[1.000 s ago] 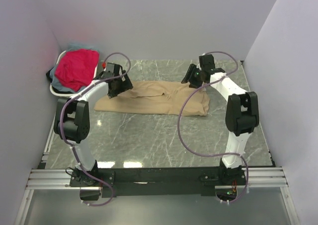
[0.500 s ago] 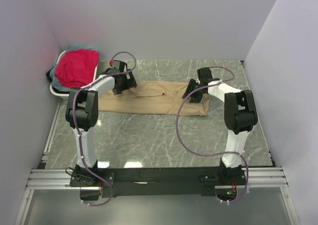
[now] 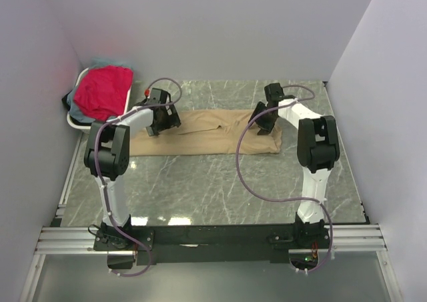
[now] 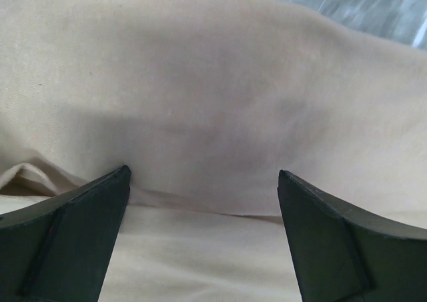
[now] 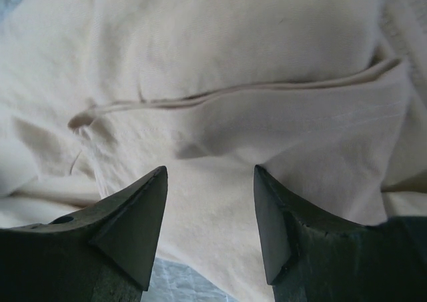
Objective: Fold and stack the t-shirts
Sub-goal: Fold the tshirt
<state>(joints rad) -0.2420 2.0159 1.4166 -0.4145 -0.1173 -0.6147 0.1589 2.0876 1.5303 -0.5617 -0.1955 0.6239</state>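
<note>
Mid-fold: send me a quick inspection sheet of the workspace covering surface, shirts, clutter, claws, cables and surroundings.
Surface: glossy grey marbled table.
Job's things: tan t-shirt laid out as a long strip across the far half. A red-pink shirt is heaped on pale blue-grey cloth in the white basket, far left.
Clutter: nothing seen.
Claws: left claw open over the tan shirt's left end, right claw open over its right end. Neither grips cloth.
Cables: a purple cable loops off each arm. In the top view the right loop crosses the shirt.
Surroundings: plain pale walls, metal rail at the near edge.
</note>
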